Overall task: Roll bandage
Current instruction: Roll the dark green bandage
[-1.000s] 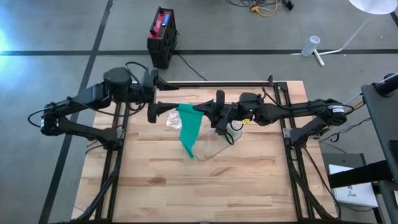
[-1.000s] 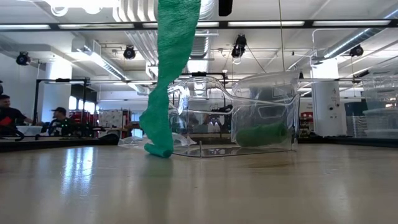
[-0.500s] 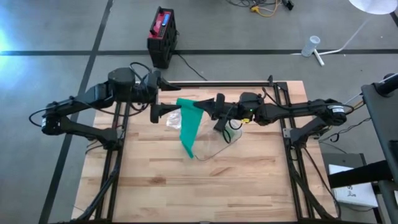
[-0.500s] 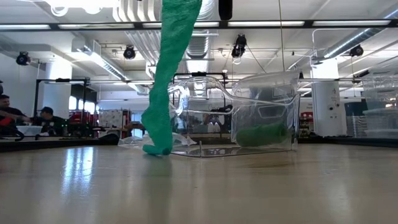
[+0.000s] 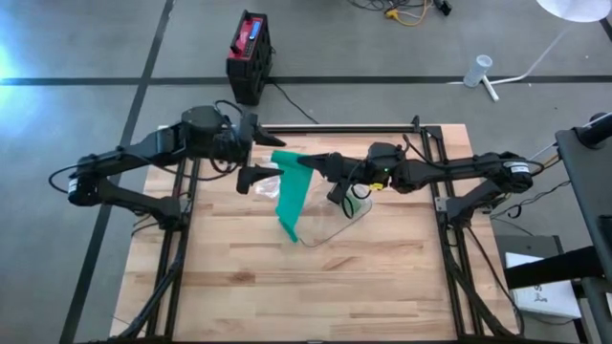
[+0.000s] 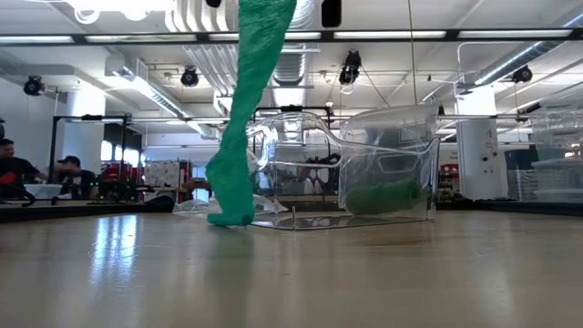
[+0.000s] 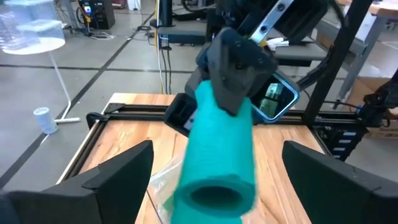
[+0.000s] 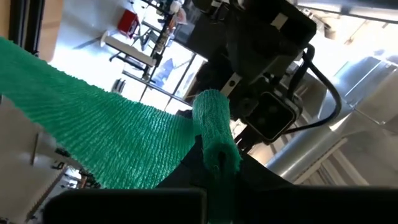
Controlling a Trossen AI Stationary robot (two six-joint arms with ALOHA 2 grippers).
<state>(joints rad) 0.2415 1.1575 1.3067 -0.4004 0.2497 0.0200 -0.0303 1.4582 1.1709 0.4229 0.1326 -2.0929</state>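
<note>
One green roll [image 6: 383,197] lies in the clear box [image 6: 387,164]; right tool [image 5: 308,161] clamps bandage [image 5: 290,199], left tool [image 5: 260,160] apart.

Your bandage [image 5: 290,199] is a green, loosely woven strip, partly unrolled. Its upper end is wound into a small roll [image 8: 214,127] raised above the tabletop, a little toward 12 o'clock from the centre. From that roll the strip hangs down, twisting and narrowing, toward 6 o'clock. Its lower end [image 6: 230,215] lies bunched on the wood, just short of the centre. In the left wrist view the roll shows as an open tube end-on [image 7: 217,180].
</note>
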